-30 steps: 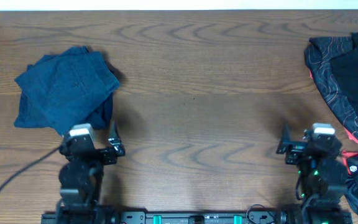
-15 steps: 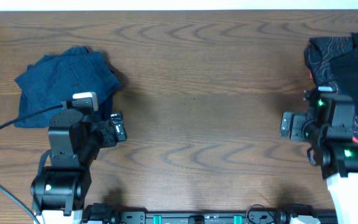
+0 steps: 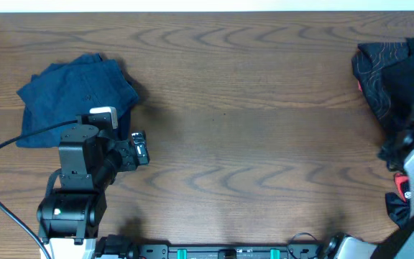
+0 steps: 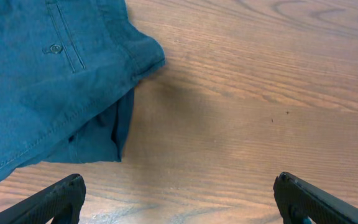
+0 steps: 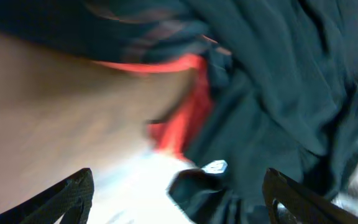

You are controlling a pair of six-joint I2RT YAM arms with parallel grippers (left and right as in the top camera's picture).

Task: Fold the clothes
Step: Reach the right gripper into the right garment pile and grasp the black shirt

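Since the earlier frame: left pincer [image 3: 141, 147] nudges slightly rightward; right arm swings out to the right edge of the bench [image 3: 250, 86], over the dark pile.

Left side: blue garment [image 3: 74, 101], already folded. Woven cotton look, stitched seams, one button, layered edges. It sits just behind the left pincer, which gapes wide and holds nothing.

Right side: black-and-red garment [image 3: 397, 72] lies crumpled. Thin fabric, contour-line print, red trim. Judged light, limp, slightly slick; likely to sag and bunch, so best taken at a hem or corner, not mid-panel. Right pincer [image 5: 179, 199] hangs over it, fingers spread wide, empty; wrist view blurred.
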